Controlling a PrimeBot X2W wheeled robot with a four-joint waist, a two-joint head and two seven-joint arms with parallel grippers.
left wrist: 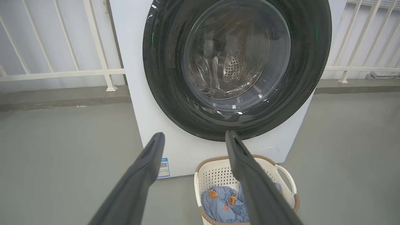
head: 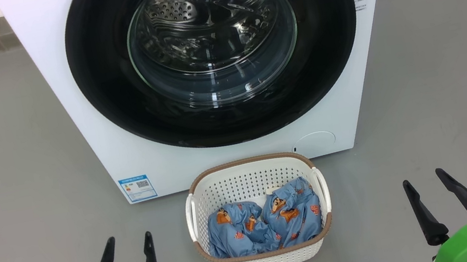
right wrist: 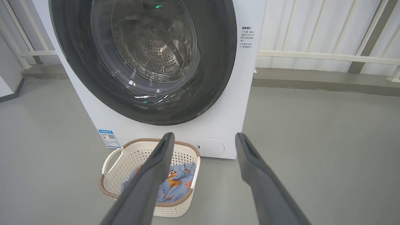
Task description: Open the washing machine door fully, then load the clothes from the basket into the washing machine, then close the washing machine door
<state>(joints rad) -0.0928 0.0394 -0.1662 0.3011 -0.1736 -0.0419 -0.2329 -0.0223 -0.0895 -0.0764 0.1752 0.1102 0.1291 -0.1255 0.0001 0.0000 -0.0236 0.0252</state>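
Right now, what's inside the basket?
Crumpled light blue clothes with orange-brown cartoon prints lie in the basket. They cover most of its bottom, so anything beneath them is hidden.

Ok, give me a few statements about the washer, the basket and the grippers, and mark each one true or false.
1. The washing machine door is shut. True.
2. The clothes lie inside the drum. False: they lie in the basket.
3. The basket stands on the floor in front of the washing machine. True.
4. The left gripper is clamped on a garment. False: it is open and holds nothing, and so is the right gripper.
5. In the head view the blue label sticker sits at the lower right of the machine's front. False: it sits at the lower left; the round flap is at the lower right.
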